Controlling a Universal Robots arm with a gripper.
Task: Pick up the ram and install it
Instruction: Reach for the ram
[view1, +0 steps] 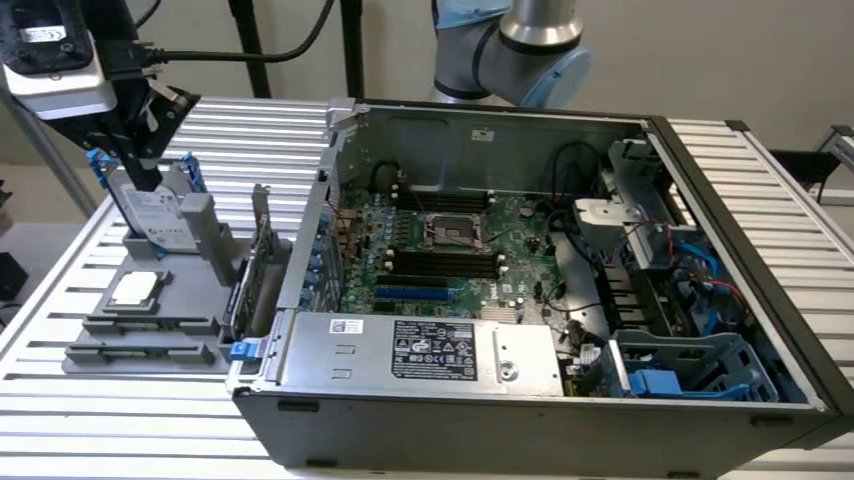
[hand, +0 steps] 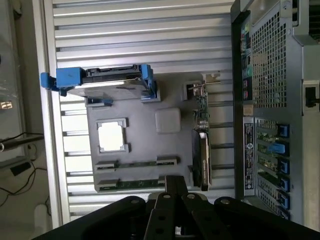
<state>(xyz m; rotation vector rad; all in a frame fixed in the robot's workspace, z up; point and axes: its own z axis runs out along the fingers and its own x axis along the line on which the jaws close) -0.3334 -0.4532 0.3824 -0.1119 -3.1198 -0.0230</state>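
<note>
"Reading the print up close, could you make anything out?"

"No. Nearest was the table (view1: 120, 420), pale metal in ribbed slats. On it sat a matte grey tray (view1: 80, 355). The ram (view1: 134, 352) stood on edge in the tray's nearest slot, a thin dark strip. Behind it lay a square silver processor (view1: 138, 288) in a grey frame."

"And the machine?"

"Toward the exterior view's right of the tray stood an open computer case (view1: 534, 420) of grey steel. Its power supply (view1: 534, 355) carried a black label (view1: 434, 352) with white marks, too small to read. A green expansion card (view1: 256, 265) stood upright between tray and case."

"Where was the claw?"

"The gripper (view1: 140, 178) hung above the tray, black and angular, apart from the ram. In the exterior view it overlapped the hard drive (view1: 160, 215), which sat in blue rails with a white label I couldn't read. The claw was shut, with nothing in it."

"Farther back?"

"A green motherboard (view1: 454, 240) had long black slots, one blue slot and a square metal socket. Beyond that was the arm (view1: 521, 50), with silver and pale-blue joints, against a plain beige wall."
</note>
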